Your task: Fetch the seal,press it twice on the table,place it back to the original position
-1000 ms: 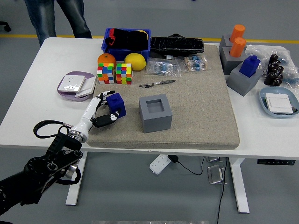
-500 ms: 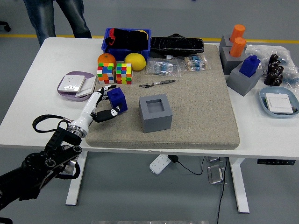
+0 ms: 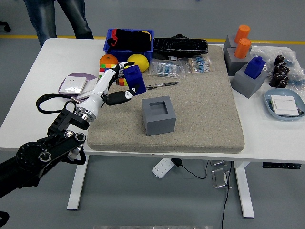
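The left hand (image 3: 116,86) is gripping the blue seal (image 3: 133,79) between thumb and fingers — holding it lifted above the tan mat (image 3: 200,105). The seal is hanging left of the grey holder block (image 3: 158,115), near the pen (image 3: 160,85) on the bench (image 3: 33,90).

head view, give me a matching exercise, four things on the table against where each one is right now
Things:
1. blue seal
2. grey holder
3. pen
4. orange

Places:
A. lying on the mat behind the grey holder
B. held in the left hand
C. in front of the blue bin
D. standing empty mid-mat

Pairs: 1-B, 2-D, 3-A, 4-C
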Controlling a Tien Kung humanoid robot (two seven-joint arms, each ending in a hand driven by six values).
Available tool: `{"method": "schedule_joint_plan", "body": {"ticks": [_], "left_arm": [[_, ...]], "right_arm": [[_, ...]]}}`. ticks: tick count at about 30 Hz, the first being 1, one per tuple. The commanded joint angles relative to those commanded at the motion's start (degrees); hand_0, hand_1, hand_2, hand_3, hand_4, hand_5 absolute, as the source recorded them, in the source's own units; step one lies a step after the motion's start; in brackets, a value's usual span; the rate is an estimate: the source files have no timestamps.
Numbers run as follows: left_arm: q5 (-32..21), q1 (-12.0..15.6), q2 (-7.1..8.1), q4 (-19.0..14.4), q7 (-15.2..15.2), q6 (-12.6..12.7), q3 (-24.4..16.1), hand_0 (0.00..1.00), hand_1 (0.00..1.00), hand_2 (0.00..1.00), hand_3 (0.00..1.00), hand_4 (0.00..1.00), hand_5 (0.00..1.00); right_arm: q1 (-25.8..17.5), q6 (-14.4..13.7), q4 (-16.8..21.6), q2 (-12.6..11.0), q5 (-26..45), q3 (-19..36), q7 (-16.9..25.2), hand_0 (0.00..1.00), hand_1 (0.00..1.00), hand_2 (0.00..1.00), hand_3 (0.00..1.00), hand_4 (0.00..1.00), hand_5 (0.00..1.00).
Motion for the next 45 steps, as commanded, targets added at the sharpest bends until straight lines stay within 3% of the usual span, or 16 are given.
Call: {"method": "schedule_joint_plan", "body": {"ticks": [5, 21, 45], "left_arm": [[0.8, -0.8, -0.78, -1.5, 0.9, -0.6, 2.4, 0.826, 0.536, 0.468, 0.858, 0.469, 0.002], [-0.4, -4.4, -2.52, 3.4, 1.6, -1.6, 10.8, 0.827, 0.535, 0.467, 0.858, 0.47, 0.002], [-2.0, -5.1, -4.53, 6.4, 1.1, -1.2, 12.6, 0.827, 0.533, 0.468, 0.861, 0.452, 0.002]], "right_arm": [[0.1, 0.0, 0.0, 0.0, 0.0, 0.0, 0.0, 0.804, 0.706, 0.687, 0.65, 0.784, 0.539], [0.3, 0.1, 0.0, 0.0, 0.2, -0.3, 0.0, 0.803, 0.706, 0.687, 0.65, 0.784, 0.54], [0.3, 0.1, 0.0, -0.1, 0.2, -0.4, 0.0, 0.804, 0.705, 0.687, 0.65, 0.785, 0.54]]}}
